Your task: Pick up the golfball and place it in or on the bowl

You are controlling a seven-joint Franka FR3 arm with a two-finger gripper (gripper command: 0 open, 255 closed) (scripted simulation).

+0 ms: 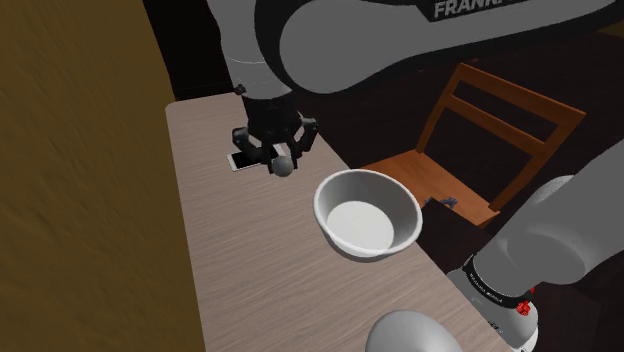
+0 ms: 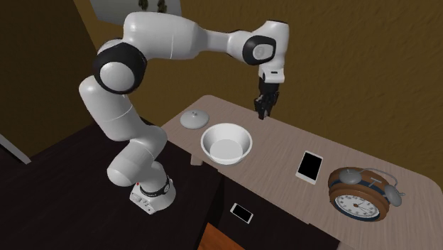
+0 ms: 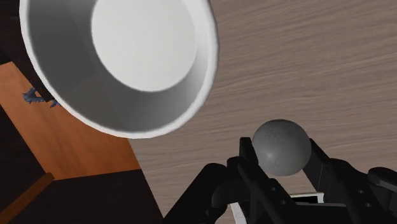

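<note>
While gripper [image 3: 283,157] clasps golfball [image 3: 280,144], second exterior view shows clock [image 2: 360,197]

golfball [image 3: 281,146]: grey, round, finely speckled; being clasped between the two black fingers [image 3: 323,167] and hanging clear above the counter [image 1: 250,280]
bowl [image 1: 330,232]: white, deep, smooth, holding nothing; sitting upright on the wood-grain counter by its edge, lying near the golfball but apart from it

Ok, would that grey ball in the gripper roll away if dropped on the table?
Probably. The ball is round and the table looks flat, so it would likely roll. Clasped by the gripper at two spots, it might slip. The bowl has curved walls that should hold it.
</note>
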